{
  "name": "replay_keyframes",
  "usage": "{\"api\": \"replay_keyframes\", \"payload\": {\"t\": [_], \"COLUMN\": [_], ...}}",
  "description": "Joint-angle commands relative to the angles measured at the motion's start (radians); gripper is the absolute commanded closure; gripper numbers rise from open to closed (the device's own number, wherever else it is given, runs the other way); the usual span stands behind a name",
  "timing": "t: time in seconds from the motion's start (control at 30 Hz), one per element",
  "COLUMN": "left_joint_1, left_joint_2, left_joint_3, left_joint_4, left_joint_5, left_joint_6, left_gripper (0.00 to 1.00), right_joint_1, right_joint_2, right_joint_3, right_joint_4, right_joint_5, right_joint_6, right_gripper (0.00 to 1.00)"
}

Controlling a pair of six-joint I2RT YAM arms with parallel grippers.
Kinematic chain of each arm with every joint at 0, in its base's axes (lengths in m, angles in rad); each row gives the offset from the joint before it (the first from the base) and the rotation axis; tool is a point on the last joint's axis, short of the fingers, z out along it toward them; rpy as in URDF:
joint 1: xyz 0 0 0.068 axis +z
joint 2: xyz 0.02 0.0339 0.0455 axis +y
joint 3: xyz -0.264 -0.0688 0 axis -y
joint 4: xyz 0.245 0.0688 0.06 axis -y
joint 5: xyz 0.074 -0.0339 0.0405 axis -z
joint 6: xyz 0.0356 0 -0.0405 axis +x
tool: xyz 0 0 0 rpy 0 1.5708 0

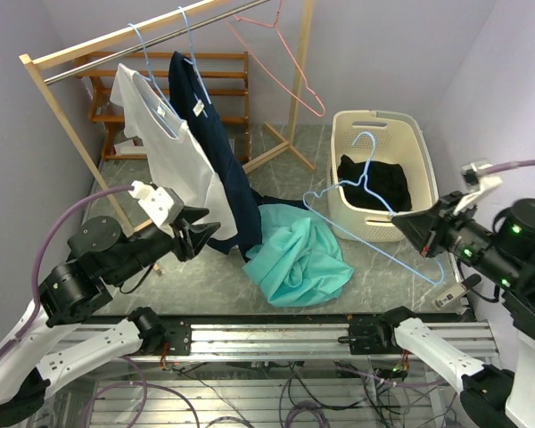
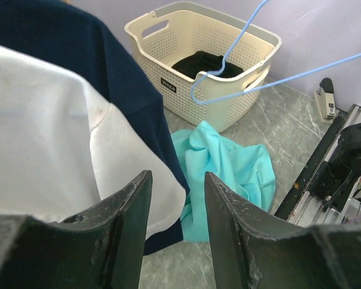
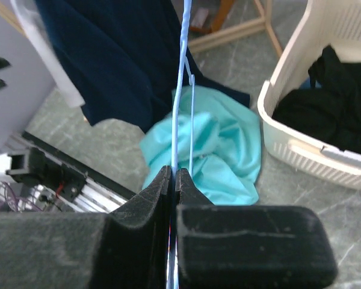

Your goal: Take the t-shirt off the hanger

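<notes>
A teal t-shirt (image 1: 299, 259) lies crumpled on the floor between the arms; it also shows in the left wrist view (image 2: 228, 168) and the right wrist view (image 3: 213, 150). My right gripper (image 1: 401, 222) is shut on a bare blue wire hanger (image 1: 361, 205), held in the air in front of the basket; the wire runs up from the shut jaws (image 3: 174, 173) in the right wrist view. My left gripper (image 1: 199, 230) is open and empty (image 2: 175, 180), beside the hem of a white shirt (image 1: 165, 147) that hangs on the rail.
A navy shirt (image 1: 209, 134) hangs next to the white one on a wooden rail (image 1: 134, 40). An empty pink hanger (image 1: 285, 53) hangs further right. A cream laundry basket (image 1: 379, 174) holds dark clothes. A wooden rack (image 1: 232, 85) stands behind.
</notes>
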State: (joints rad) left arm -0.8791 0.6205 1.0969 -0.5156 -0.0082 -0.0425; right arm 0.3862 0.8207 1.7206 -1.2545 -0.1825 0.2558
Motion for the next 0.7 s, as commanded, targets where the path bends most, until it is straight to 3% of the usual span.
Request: {"api": "replay_keyframes", "payload": {"t": [0.0,0.13,0.3,0.5,0.67], "left_joint_1": [-0.003,-0.002,-0.003,-0.002,-0.002], "left_joint_2": [-0.064,-0.148,-0.292,-0.450,-0.486], "left_joint_3": [-0.038,-0.085,-0.184,-0.270,-0.296], "left_joint_4": [0.009,0.017,0.046,0.021,-0.014], "left_joint_5": [-0.062,-0.089,-0.142,-0.219,-0.228], "left_joint_6": [-0.043,-0.077,-0.154,-0.208,-0.221], "left_gripper": [0.49,0.50,0.50,0.50,0.50], "right_joint_1": [0.000,-0.001,-0.001,-0.001,-0.001], "right_joint_2": [-0.022,-0.010,-0.006,0.129,0.300], "right_joint_3": [0.068,0.045,-0.135,-0.240,-0.218], "right_joint_4": [0.063,0.163,0.513,0.921,1.167], "right_joint_5": [0.010,-0.039,-0.204,-0.149,-0.108], "right_joint_6": [0.045,0.044,0.042,0.042,0.047], "right_gripper": [1.00,1.00,1.00,1.00,1.00]}}
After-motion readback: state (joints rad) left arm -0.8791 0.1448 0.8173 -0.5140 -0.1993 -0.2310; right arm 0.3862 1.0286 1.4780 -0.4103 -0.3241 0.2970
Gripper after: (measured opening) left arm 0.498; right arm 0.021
